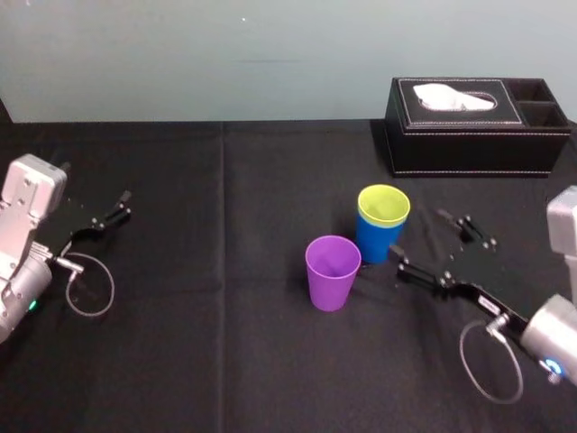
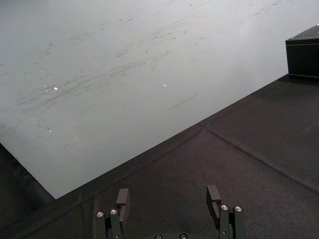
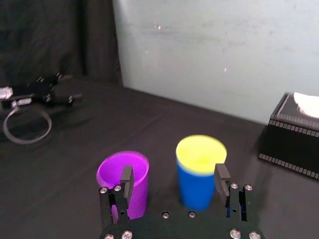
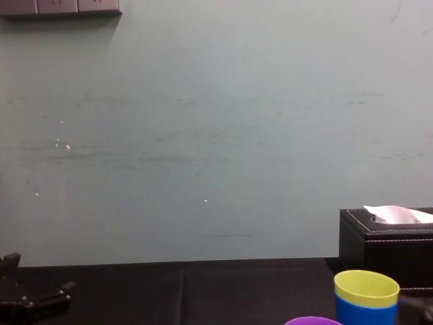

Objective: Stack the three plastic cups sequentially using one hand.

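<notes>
- Right tool was seen low over the near right part of the black surface, its fingers held wide apart and clamped on nothing, pointed toward the cups.
- Just ahead of it the blue cup was set upright, with the yellow-green cup seated inside it so that only the rim band was left showing.
- The purple cup was set upright just beside that pair, on its left and nearer the robot; a narrow gap between them was shown in the right wrist view.
- One fingertip was seen near the blue cup's right side, not touching it.
- A black tissue box with a white tissue was placed at the back right, behind the cups and apart from them, near the pale wall.
- The left tool was parked at the far left, well apart from the cups, its fingers likewise spread, with a cable loop lying beside it.
</notes>
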Robot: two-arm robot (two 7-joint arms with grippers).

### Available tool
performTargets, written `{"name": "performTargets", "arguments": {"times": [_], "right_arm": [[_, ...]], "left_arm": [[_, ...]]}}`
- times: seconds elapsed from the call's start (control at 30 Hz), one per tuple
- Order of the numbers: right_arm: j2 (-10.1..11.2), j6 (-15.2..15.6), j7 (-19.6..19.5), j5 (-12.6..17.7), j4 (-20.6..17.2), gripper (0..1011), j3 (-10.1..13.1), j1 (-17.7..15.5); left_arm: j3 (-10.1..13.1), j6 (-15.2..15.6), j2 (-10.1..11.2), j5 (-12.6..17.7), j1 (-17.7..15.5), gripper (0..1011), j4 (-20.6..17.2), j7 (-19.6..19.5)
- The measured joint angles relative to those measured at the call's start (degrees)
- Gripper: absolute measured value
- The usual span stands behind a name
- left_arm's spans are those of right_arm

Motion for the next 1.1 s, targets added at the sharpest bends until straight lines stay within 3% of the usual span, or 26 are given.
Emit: {"name": "performTargets", "arguments": {"times": [0.2, 0.4, 0.8, 1.1], "right_arm": [[1.84, -1.73, 0.91, 0.58, -0.62, 1004, -0.14, -3.91], [2.36, -2.79, 1.34, -0.83, 0.43, 1004, -2.15, -4.23], [-0.29, -3.73, 0.40, -6.05, 5.33, 1004, -7.78, 0.14], [-2.44, -4.73, 0.52, -7.22, 7.90, 1004, -9.77, 3.36]], "left_arm": [[0.00, 0.00, 0.00, 0.00, 0.00, 1011, 0.00, 0.00], [0.00, 0.00, 0.00, 0.00, 0.00, 1011, 0.00, 0.00], [0.00, 0.00, 0.00, 0.00, 0.00, 1011, 0.00, 0.00], [0.00, 0.00, 0.00, 0.00, 0.00, 1011, 0.00, 0.00]]}}
